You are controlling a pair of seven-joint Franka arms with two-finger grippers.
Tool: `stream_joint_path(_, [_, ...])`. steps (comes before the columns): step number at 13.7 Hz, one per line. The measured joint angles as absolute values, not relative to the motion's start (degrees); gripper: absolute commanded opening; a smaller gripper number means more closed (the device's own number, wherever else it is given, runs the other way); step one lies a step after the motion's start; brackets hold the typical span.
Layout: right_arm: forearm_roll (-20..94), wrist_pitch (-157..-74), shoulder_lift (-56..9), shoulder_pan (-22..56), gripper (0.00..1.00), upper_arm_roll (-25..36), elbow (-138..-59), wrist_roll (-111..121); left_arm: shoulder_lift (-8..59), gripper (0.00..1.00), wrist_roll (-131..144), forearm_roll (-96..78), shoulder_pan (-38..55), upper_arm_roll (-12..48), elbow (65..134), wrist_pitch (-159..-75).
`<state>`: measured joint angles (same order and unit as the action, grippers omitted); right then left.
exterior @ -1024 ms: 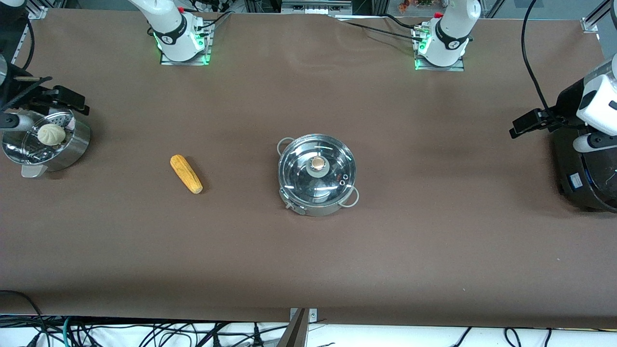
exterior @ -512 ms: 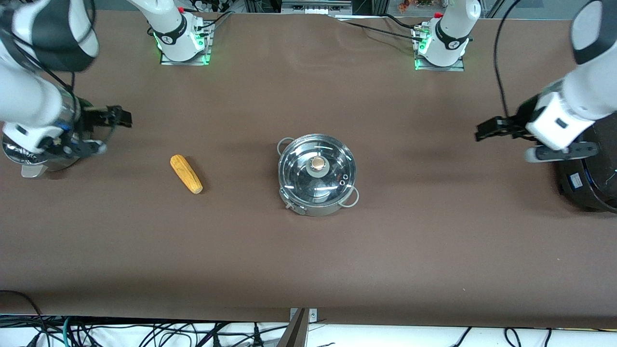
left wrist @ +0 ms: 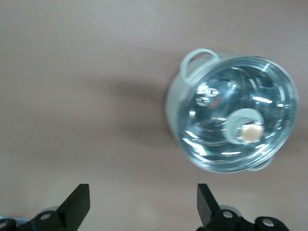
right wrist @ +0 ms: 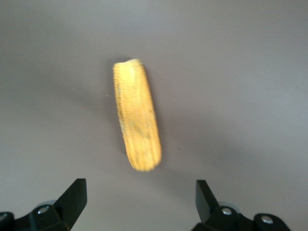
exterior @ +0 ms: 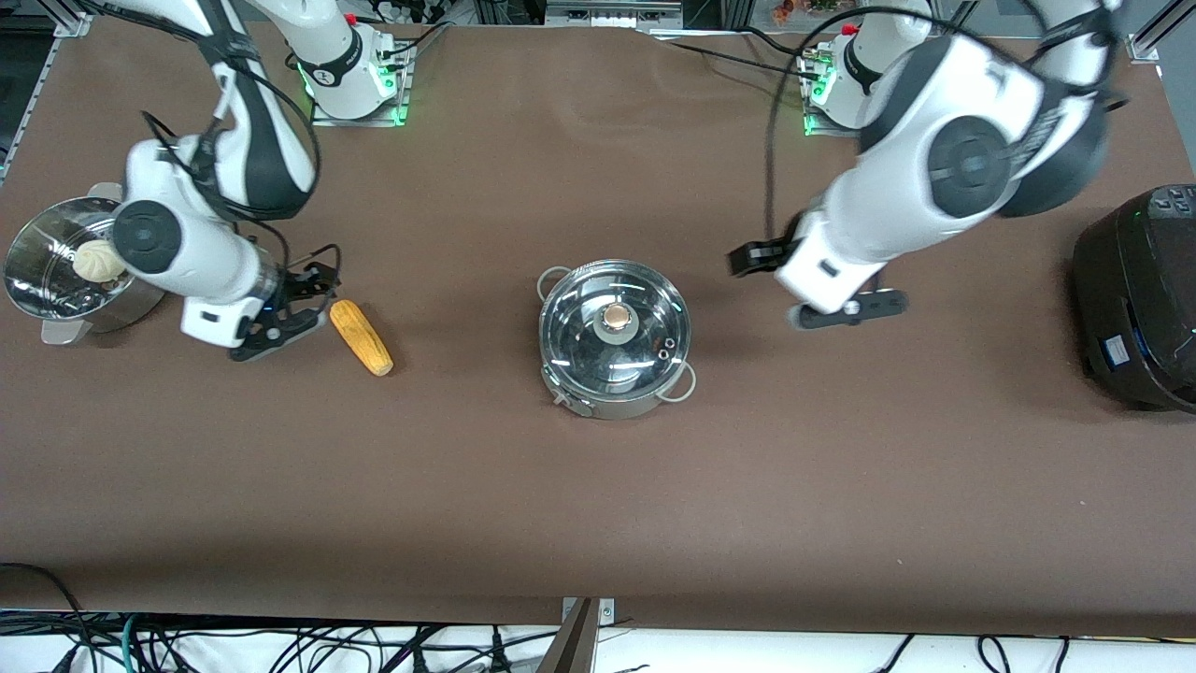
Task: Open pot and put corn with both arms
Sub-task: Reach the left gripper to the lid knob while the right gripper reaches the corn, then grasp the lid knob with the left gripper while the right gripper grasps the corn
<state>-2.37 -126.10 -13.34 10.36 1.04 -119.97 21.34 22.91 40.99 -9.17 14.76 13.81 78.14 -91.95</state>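
I see the pot (exterior: 615, 338) sitting mid-table with its glass lid (exterior: 614, 327) on and the knob (exterior: 616, 318) untouched. My left gripper (exterior: 747, 260) hangs over bare table beside the pot, toward the left arm's end; its wrist view shows both fingers (left wrist: 77, 204) spread wide with nothing between them. The corn (exterior: 361, 337) lies flat on the table toward the right arm's end, well apart from the pot. My right gripper (exterior: 301, 301) is still well above the table, short of the cob, jaws wide open and empty, not touching it. A steamer basket (exterior: 37, 280) holding a bun (exterior: 99, 261) stands at that end, and a black cooker (exterior: 1142, 297) at the other.
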Motion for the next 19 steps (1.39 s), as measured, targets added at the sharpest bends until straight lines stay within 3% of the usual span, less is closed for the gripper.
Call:
stream_joint_path(4, [-3.0, -140.6, -16.0, 10.6, 1.0, -0.1, -127.9, 28.5, 33.5, 0.99, 53.7, -8.8, 22.4, 13.6, 70.1, -99.4])
stream_joint_path(10, [-6.5, -146.9, -20.4, 12.0, 1.0, -0.3, -127.9, 30.1, 38.4, 1.0, 59.7, -0.6, 30.3, 13.4, 68.7, -105.0])
stream_joint_path(12, [-8.0, -148.8, -21.5, 12.1, 0.95, -0.2, -127.9, 30.1, 39.5, 1.0, 59.7, -0.1, 30.5, 13.2, 68.8, -107.2])
stream_joint_path(13, [-8.3, -149.4, -21.9, 12.1, 0.84, -0.2, -127.9, 30.1, 40.1, 1.0, 59.6, 0.3, 30.6, 13.1, 68.8, -108.2])
stream_joint_path(15, [-10.5, -149.6, -22.2, 12.0, 0.3, 0.1, -127.6, 30.1, 41.3, 1.0, 59.5, 1.4, 30.6, 13.1, 69.1, -111.4])
stream_joint_path(16, [-11.7, -149.6, -22.4, 11.9, 0.17, 0.1, -127.5, 30.1, 41.7, 1.0, 59.5, 1.6, 30.6, 13.1, 69.2, -112.4])
stream_joint_path(19, [-12.6, -149.6, -23.3, 11.9, 0.0, 0.1, -127.3, 30.1, 42.0, 1.0, 58.5, 1.8, 30.6, 13.1, 69.6, -112.9])
